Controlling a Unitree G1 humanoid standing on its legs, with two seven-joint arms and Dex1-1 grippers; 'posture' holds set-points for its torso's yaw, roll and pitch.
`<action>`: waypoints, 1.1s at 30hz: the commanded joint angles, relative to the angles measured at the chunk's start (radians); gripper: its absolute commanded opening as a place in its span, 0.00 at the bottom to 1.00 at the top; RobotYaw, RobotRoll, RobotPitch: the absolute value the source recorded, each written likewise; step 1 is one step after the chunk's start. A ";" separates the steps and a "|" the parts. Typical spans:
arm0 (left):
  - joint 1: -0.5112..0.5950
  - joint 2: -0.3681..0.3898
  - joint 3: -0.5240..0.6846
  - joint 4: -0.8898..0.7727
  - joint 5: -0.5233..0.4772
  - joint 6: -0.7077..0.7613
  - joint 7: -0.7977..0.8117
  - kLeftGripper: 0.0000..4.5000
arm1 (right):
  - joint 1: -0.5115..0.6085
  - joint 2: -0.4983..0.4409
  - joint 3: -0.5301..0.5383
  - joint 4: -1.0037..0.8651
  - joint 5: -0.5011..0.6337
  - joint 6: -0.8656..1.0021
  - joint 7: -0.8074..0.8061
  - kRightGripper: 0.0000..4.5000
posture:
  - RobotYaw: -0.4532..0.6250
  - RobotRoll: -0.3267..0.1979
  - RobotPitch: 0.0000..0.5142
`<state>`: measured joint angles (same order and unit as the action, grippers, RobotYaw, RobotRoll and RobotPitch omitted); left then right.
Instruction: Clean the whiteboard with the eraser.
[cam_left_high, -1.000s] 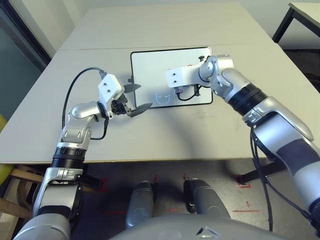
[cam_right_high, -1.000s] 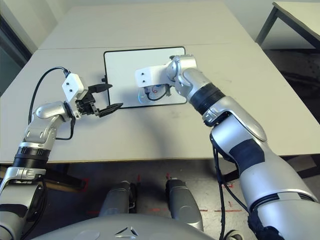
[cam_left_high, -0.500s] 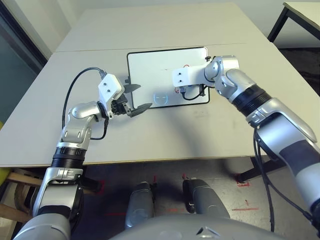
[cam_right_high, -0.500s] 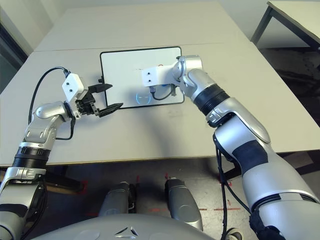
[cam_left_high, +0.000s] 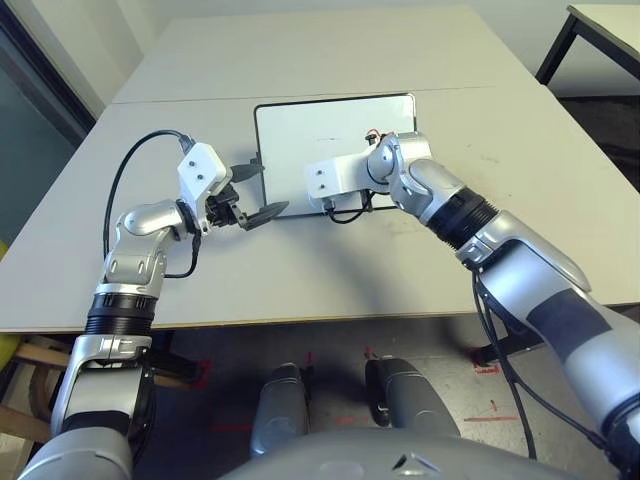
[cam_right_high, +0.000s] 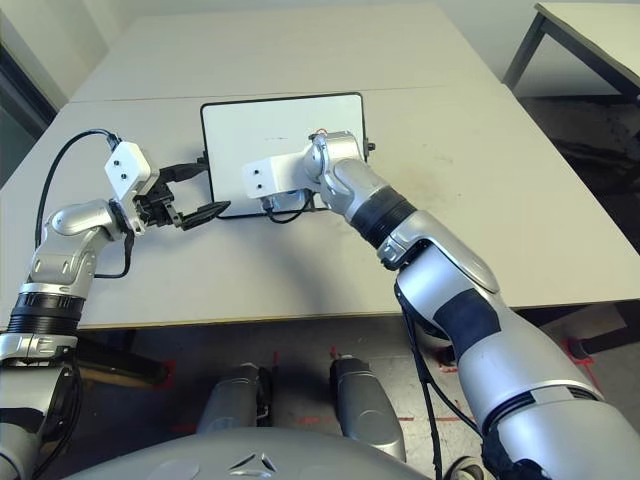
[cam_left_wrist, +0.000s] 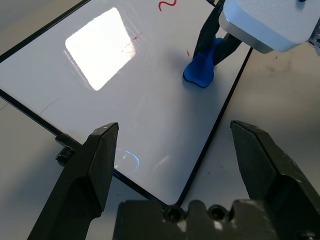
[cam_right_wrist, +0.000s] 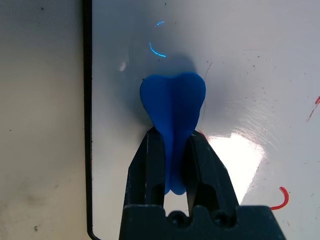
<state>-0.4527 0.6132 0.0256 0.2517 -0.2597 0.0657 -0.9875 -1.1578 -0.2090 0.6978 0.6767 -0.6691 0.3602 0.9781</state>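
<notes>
Our right gripper (cam_right_wrist: 172, 165) pinches waisted, smooth blue eraser (cam_right_wrist: 172, 100) over glossy whiteboard (cam_left_high: 300, 140); left gripper (cam_left_wrist: 175, 145) spread. Wrist views reveal eraser, hidden from head views.

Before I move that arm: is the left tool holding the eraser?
No, the eraser is clamped between the right tool's fingers.

A pale work table (cam_left_high: 300, 280) stands against a plain light wall (cam_left_high: 330, 8), a thin seam crossing its top. Dark glass (cam_left_high: 35, 110) lies to the left of the table, and a second, dark-legged table (cam_left_high: 615, 22) stands beyond its right corner. Below its near edge, red tape marks (cam_left_high: 490, 418) dot a grey floor (cam_left_high: 340, 345) near a wooden stool (cam_left_high: 25, 420).
</notes>
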 joint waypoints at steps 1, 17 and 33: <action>0.002 -0.004 -0.007 0.005 0.003 0.003 -0.008 1.00 | -0.008 -0.048 -0.001 0.071 -0.028 -0.009 -0.029 0.08 | 0.34 0.62 0.18; -0.010 -0.027 -0.025 0.010 0.007 0.003 -0.016 1.00 | -0.006 -0.106 -0.005 0.097 -0.025 -0.040 -0.011 0.08 | 0.33 0.62 0.18; 0.009 -0.022 -0.015 -0.015 0.004 0.014 -0.008 1.00 | 0.072 -0.019 0.013 -0.026 -0.063 -0.006 0.008 0.08 | 0.35 0.62 0.18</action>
<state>-0.4534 0.5894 0.0152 0.2505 -0.2593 0.0718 -0.9967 -1.1209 -0.2575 0.6857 0.6176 -0.7365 0.3571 0.9862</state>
